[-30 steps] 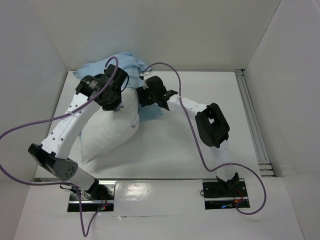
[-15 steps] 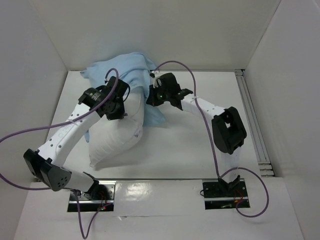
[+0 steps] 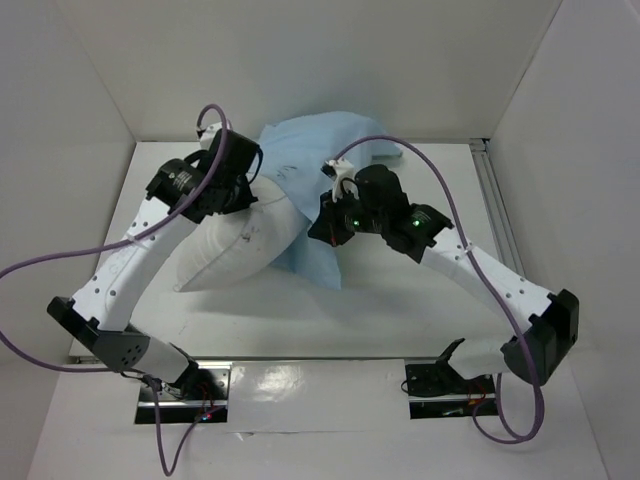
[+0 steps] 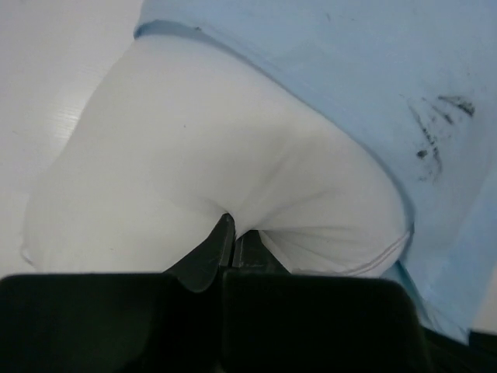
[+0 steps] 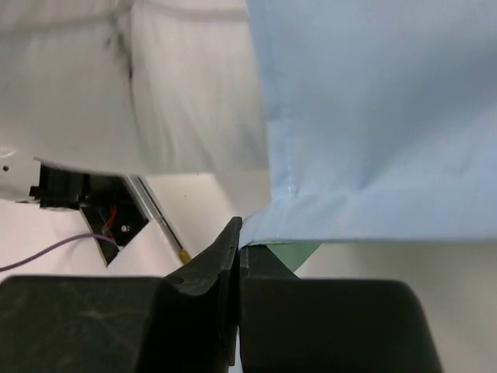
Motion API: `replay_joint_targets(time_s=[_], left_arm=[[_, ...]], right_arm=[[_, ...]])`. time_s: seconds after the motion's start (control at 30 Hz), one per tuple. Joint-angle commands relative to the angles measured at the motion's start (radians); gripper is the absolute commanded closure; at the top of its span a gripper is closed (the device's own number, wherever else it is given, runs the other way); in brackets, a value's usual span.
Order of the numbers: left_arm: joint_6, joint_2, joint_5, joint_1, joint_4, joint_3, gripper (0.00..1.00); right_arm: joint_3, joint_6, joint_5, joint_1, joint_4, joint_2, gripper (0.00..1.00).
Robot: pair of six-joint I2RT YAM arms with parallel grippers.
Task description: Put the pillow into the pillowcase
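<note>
Left end effector [image 4: 233, 237] pinched tight on a fold of the pillow [image 3: 232, 258], lying centre-left in the overhead frame on the tabletop [image 3: 400, 310]. Right end effector [image 5: 239, 237] clamped on the hem of the pillowcase [image 3: 325, 160], pale blue, draped over the pillow's upper-right end.

Centre-left on table [image 3: 400, 310]: pillow [image 3: 232, 255], its far-right end under pillowcase [image 3: 320, 165]. Pillowcase spreads far & right of pillow. L gripper [image 4: 233, 231] on pillow's far end. R gripper [image 5: 239, 233] at pillowcase's near edge, just right of pillow.
</note>
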Motion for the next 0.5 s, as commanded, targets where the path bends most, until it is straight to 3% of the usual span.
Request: replay_joint_targets(time_s=[0.0,0.2,0.3,0.37,0.43,0.47], left_arm=[[-0.083,-0.031,-0.038,-0.079,0.13,-0.035,1.0],[-0.13,-0.009,-0.047,-0.19,0.252,-0.141,1.0],[-0.141,0.058,-0.081,-0.219,0.267,-0.088,1.0],[-0.13,0.071,-0.137,-0.237,0.252,0.009,1.0],[-0.098,0.061,-0.168,-0.248,0.252,0.038,1.0],[-0.083,0.051,-0.177,-0.248,0.29,0.038,1.0]], right_arm=[[-0.051,0.083,-0.019,0.001,0.004,0.053,1.0],[0.164,0.059,-0.031,0.001,-0.011,0.202,1.0],[0.482,0.013,-0.153,0.01,-0.144,0.298,1.0],[0.683,-0.006,-0.175,0.1,-0.216,0.282,1.0],[0.665,-0.006,-0.111,0.171,-0.168,0.165,1.0],[0.54,0.038,-0.097,0.189,-0.137,0.112,1.0]])
